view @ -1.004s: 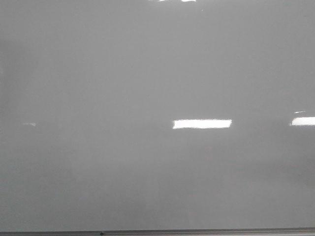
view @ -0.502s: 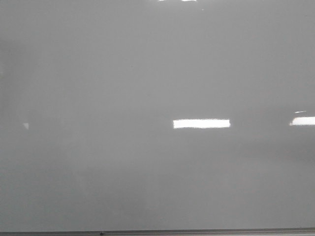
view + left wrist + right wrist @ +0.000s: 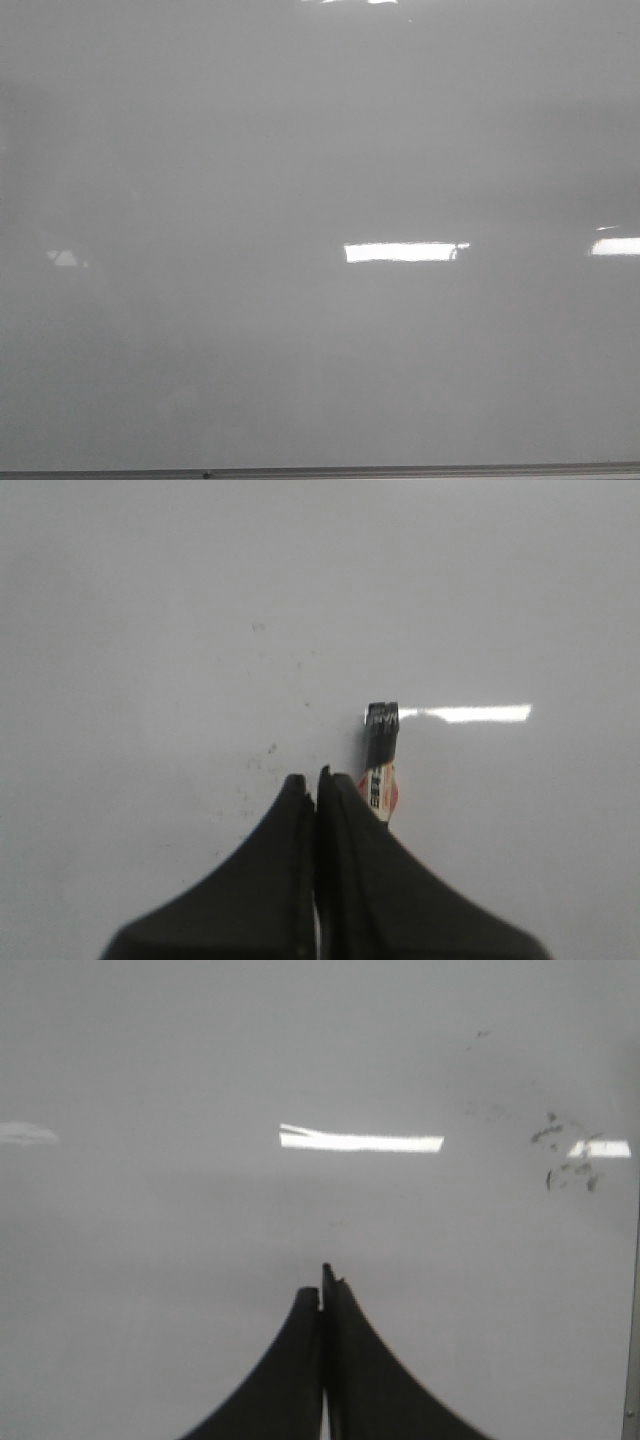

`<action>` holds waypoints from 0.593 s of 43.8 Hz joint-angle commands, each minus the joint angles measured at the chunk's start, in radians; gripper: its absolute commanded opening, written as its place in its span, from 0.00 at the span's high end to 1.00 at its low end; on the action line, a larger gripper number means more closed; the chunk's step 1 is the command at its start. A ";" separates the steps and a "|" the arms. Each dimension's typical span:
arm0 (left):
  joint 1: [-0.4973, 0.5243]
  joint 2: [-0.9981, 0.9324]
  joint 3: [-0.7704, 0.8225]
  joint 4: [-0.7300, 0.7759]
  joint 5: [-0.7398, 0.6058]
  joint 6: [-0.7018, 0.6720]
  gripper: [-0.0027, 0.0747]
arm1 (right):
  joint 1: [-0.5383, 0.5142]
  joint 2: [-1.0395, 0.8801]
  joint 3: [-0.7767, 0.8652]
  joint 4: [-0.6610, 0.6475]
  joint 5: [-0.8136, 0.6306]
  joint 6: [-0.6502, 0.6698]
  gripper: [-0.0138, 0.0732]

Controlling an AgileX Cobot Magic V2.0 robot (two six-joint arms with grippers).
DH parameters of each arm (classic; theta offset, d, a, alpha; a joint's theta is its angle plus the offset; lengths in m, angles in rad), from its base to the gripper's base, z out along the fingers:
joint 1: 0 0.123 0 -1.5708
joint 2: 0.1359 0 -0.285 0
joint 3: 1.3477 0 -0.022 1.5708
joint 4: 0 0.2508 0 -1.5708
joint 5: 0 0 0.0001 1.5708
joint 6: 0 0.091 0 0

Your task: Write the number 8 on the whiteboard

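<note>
The left gripper (image 3: 317,776), a pair of black tapered fingers, is pressed together with no gap at the tips, and a marker (image 3: 380,770) with a black end and a white-and-red printed label sticks out just beside its right-hand finger; the marker is not clamped between the fingers. Beyond the marker's black end lies the large glossy pale grey whiteboard (image 3: 150,630), carrying a bright rectangular light reflection (image 3: 470,713) close to the marker and a few faint dark specks (image 3: 270,748) ahead of the fingertips. The right gripper (image 3: 322,1282), also black and tapered, is closed tip to tip with nothing visible between its fingers, hanging over the same whiteboard (image 3: 150,1290). Well away from those fingertips, a cluster of small dark smudges (image 3: 565,1155) marks the surface. In the front view the whiteboard (image 3: 200,150) fills the frame down to a thin metal edge strip (image 3: 400,470), and no drawn number 8 can be made out anywhere.
</note>
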 commanded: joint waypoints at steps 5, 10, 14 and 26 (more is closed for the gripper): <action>0.000 0.108 -0.044 0.009 -0.069 -0.002 0.98 | 0.002 0.060 -0.036 -0.010 -0.057 -0.003 0.91; 0.000 0.113 -0.044 0.009 -0.069 -0.002 0.78 | 0.002 0.059 -0.036 -0.010 -0.057 -0.003 0.78; 0.000 0.113 -0.044 0.009 -0.069 -0.002 0.52 | 0.002 0.059 -0.036 -0.010 -0.057 -0.003 0.57; -0.002 0.118 -0.044 -0.008 -0.072 -0.002 0.22 | 0.002 0.059 -0.036 -0.010 -0.057 -0.003 0.19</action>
